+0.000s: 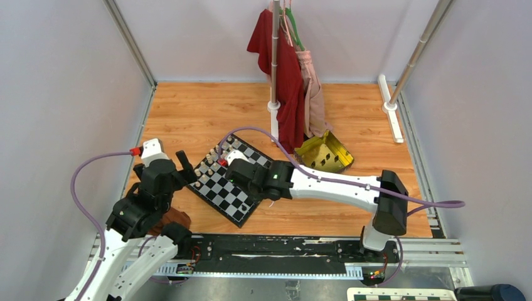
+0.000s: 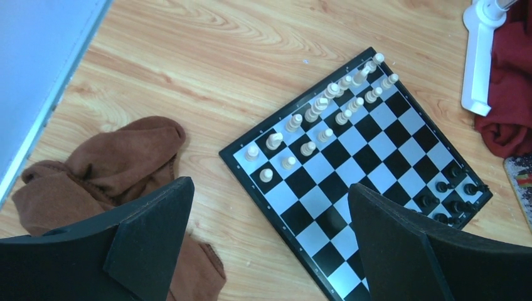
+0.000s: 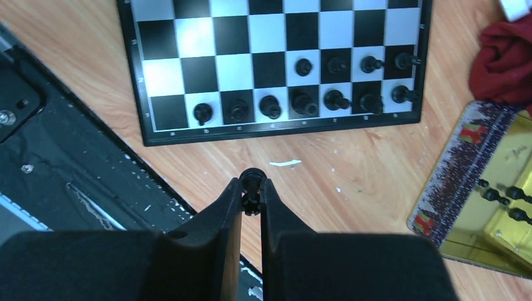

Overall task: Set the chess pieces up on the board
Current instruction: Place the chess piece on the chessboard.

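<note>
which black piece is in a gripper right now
The black piece pinched in the right gripper; the rest sit on the board or in the tray.

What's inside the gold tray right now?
A few black chess pieces lie in the gold tray. The right wrist view cuts off the tray's far side, and in the overhead view they are too small to count, so more may be there.

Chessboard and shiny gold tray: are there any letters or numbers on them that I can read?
On the board: tiny pale marks along the dark border, too small to read.
On the gold tray: red marks on the speckled rim and a faint squiggle, too blurred to read.
No readable words or numbers anywhere else.
</note>
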`<action>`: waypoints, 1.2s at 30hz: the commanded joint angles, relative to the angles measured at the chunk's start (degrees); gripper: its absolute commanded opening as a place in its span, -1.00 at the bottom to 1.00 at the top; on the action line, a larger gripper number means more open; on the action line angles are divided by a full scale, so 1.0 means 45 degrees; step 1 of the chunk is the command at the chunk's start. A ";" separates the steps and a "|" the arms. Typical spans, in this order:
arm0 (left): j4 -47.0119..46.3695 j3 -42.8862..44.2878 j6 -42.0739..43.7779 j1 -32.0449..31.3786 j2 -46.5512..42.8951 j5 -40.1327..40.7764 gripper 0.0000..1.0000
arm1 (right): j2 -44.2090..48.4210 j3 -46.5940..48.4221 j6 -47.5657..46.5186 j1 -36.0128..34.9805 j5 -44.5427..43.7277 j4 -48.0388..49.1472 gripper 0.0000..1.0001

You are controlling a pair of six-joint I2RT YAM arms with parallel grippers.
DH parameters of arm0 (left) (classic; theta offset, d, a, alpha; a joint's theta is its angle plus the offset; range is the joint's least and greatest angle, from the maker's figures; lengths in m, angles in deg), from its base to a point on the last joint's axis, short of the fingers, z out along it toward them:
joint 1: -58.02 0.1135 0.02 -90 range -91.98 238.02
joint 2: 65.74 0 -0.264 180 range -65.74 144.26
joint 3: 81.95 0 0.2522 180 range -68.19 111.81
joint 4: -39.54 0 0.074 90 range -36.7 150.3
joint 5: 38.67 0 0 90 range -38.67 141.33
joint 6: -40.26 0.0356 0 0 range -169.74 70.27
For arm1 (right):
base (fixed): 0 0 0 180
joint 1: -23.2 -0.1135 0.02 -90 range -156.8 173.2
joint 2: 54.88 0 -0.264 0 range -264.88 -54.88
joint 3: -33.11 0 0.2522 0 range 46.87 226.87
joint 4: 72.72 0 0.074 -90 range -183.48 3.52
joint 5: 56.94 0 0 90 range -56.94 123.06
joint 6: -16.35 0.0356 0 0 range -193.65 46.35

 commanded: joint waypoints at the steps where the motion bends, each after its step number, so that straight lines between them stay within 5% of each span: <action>1: 0.0121 0.1005 0.0685 0.0086 0.0248 0.0751 1.00 | -0.0487 0.0747 -0.0286 -0.0711 0.0158 -0.0616 -1.00; 21: -0.0147 0.9018 0.3230 0.0086 0.4149 0.1498 1.00 | -0.2862 0.2486 -0.1653 -0.1978 0.1744 -0.0552 -1.00; 36: -0.1154 0.8797 0.4003 0.0998 0.5542 0.0071 1.00 | -0.4104 0.2843 -0.2325 -0.1978 0.2543 -0.0222 -1.00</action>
